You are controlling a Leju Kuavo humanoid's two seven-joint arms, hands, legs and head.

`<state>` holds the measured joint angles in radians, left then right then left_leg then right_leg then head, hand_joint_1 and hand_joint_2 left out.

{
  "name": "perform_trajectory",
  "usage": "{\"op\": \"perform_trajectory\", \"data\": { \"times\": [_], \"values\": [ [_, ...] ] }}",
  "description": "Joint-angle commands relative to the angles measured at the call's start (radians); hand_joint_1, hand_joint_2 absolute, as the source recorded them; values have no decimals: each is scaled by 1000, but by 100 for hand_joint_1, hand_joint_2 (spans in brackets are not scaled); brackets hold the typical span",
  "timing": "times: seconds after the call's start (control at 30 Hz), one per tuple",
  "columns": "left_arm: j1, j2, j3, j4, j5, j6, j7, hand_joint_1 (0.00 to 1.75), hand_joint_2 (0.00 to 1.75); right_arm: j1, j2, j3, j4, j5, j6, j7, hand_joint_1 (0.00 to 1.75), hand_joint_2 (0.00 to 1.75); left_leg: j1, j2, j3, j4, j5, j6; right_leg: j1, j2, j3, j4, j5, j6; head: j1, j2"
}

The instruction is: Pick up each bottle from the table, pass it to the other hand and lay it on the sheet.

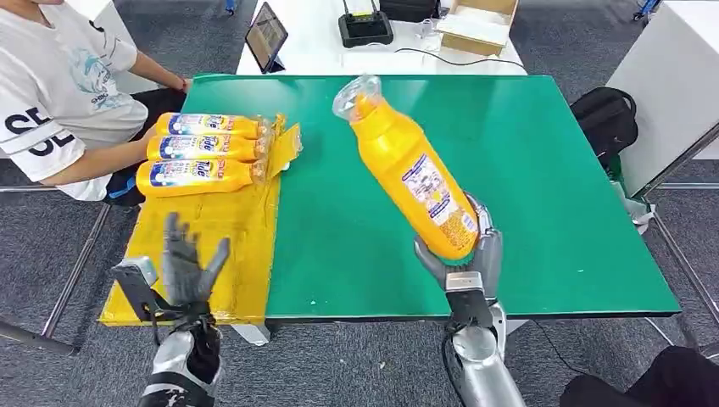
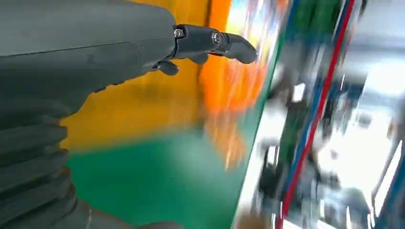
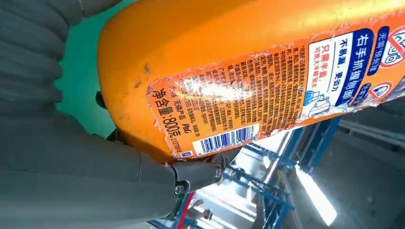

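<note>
My right hand [image 1: 465,254] grips the base of an orange bottle [image 1: 411,170] with a clear cap, held above the green table [image 1: 526,153] and tilted up to the far left. The right wrist view shows the bottle's label [image 3: 248,100] close against my fingers. Three more orange bottles [image 1: 202,151] lie side by side on the yellow sheet [image 1: 233,246] at the table's left. My left hand [image 1: 188,270] is raised over the sheet's near edge, fingers spread and holding nothing; the left wrist view is blurred, with one finger [image 2: 215,42] stretched out.
A person in a white shirt [image 1: 59,93] sits at the far left, with a forearm close to the laid bottles. A white desk behind carries a tablet [image 1: 266,36], a black device [image 1: 365,27] and a cardboard box [image 1: 475,24]. A black bag [image 1: 604,119] lies right of the table.
</note>
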<state>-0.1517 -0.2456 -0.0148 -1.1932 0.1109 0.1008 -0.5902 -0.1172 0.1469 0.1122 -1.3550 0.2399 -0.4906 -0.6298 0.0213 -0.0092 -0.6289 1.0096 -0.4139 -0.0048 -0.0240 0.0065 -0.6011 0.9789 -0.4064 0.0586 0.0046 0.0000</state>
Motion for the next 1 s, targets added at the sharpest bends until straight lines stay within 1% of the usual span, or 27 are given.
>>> {"op": "perform_trajectory", "data": {
  "times": [0.03, 0.13, 0.2, 0.23, 0.27, 0.3, 0.33, 0.37, 0.47, 0.5, 0.53, 0.57, 0.63, 0.67, 0.73, 0.8, 0.87, 0.9, 0.93, 0.97, 1.0],
  "values": [
    [5, -2, -43, 0, 20, -17, 17, 0, 175, 6, 10, -23, -7, -4, 4, -7, 175, 175, 0, 1, 2, 0, -1, 1, 0, 0, 2, 0, -1, -2, 0, 0],
    [4, 0, -41, 1, 20, -17, 18, 0, 175, 4, 9, -23, -7, -4, 4, -7, 175, 175, 0, 1, 5, 0, -2, 1, 1, -1, 4, 0, -2, -3, 0, 0],
    [14, 11, -86, -9, 106, -178, 71, 0, 175, 2, 1, -1, 25, 12, 45, -2, 175, 175, 0, 1, 5, 0, -2, 2, 1, -1, 4, 0, -2, -3, 0, 0],
    [28, 10, -118, -25, 127, -229, 92, 0, 175, 0, 10, 9, 60, 21, 60, -13, 175, 175, 0, 2, 4, 0, -2, 2, 1, 0, 3, -1, -1, -3, 0, 0],
    [38, 11, -149, -38, 142, -272, 96, 0, 175, -5, 10, 30, 96, 32, 82, -18, 175, 175, 0, 2, 3, -1, -2, 1, 0, 1, 2, -1, -1, -2, 0, 0],
    [46, 13, -182, -51, 160, -313, 100, 0, 175, -11, 22, 47, 139, 37, 94, -34, 175, 175, 0, 2, 5, -1, -3, 2, 1, 1, 4, -2, -1, -3, 0, 0],
    [48, 15, -203, -59, 169, -335, 101, 0, 175, -16, 25, 69, 170, 49, 107, -44, 175, 175, 0, 2, 4, -1, -2, 2, 1, 0, 3, -1, -1, -2, 0, 0],
    [49, 17, -221, -66, 177, -351, 103, 0, 175, -21, 32, 83, 197, 53, 112, -56, 175, 175, 1, 2, 6, -1, -3, 2, 1, 1, 6, -2, -2, -3, 0, 0],
    [45, 23, -259, -78, 192, -386, 101, 0, 175, -30, 48, 121, 250, 51, 126, -68, 175, 175, 1, 3, 3, -1, -2, 1, 1, 2, 2, -1, 0, -2, 0, 0],
    [44, 24, -262, -79, 195, -389, 101, 0, 175, -32, 51, 125, 261, 48, 129, -68, 175, 175, 1, 3, 5, -1, -2, 1, 1, 2, 4, -2, -1, -3, 0, 0],
    [44, 26, -269, -82, 196, -399, 99, 0, 175, -35, 56, 132, 280, 44, 136, -68, 175, 175, 1, 3, 3, -1, -2, 1, 1, 2, 3, -1, -1, -2, 0, 0],
    [45, 26, -271, -83, 194, -401, 98, 0, 175, -36, 57, 137, 294, 43, 142, -68, 175, 175, 1, 4, 6, -1, -3, 1, 2, 2, 5, -1, -1, -4, 0, 0],
    [48, 31, -283, -89, 180, -416, 88, 0, 175, -42, 57, 154, 329, 46, 163, -67, 175, 175, 1, 3, 4, -1, -2, 1, 1, 2, 3, -2, 0, -3, 0, 0],
    [48, 33, -289, -92, 159, -417, 71, 0, 175, -46, 58, 162, 347, 49, 172, -66, 175, 175, 1, 4, 6, -1, -3, 2, 2, 2, 5, -2, -1, -4, 0, 0],
    [43, 33, -293, -86, 127, -405, 59, 0, 175, -58, 64, 182, 392, 62, 187, -57, 175, 175, 0, 3, 3, -1, -2, 1, 1, 2, 3, -1, 0, -2, 0, 0],
    [40, 32, -299, -80, 112, -410, 57, 0, 175, -70, 75, 193, 433, 68, 197, -54, 175, 175, 0, 4, 7, -1, -3, 2, 1, 3, 6, -2, -1, -4, 0, 0],
    [41, 29, -303, -81, 106, -414, 56, 0, 175, -76, 84, 196, 457, 70, 196, -53, 175, 175, 0, 2, 2, -1, -1, 1, 1, 1, 2, -1, 0, -2, 0, 0],
    [43, 31, -310, -87, 100, -420, 53, 0, 175, -82, 90, 196, 470, 68, 199, -52, 175, 175, 1, 4, 5, -1, -3, 2, 1, 2, 4, -1, -1, -3, 0, 0],
    [45, 30, -311, -90, 97, -421, 53, 0, 175, -87, 93, 196, 479, 68, 199, -48, 175, 175, 0, 3, 3, -1, -2, 1, 1, 2, 3, -1, -1, -2, 0, 0],
    [46, 31, -314, -93, 94, -423, 52, 0, 175, -91, 96, 197, 486, 68, 201, -46, 175, 175, 0, 3, 5, -1, -3, 2, 1, 2, 4, -1, -1, -3, 0, 0],
    [48, 26, -310, -90, 123, -450, 64, 0, 175, -103, 97, 208, 508, 80, 205, -34, 175, 175, 0, 3, 3, -1, -2, 1, 1, 2, 2, -1, 0, -2, 0, 0]
  ]
}}
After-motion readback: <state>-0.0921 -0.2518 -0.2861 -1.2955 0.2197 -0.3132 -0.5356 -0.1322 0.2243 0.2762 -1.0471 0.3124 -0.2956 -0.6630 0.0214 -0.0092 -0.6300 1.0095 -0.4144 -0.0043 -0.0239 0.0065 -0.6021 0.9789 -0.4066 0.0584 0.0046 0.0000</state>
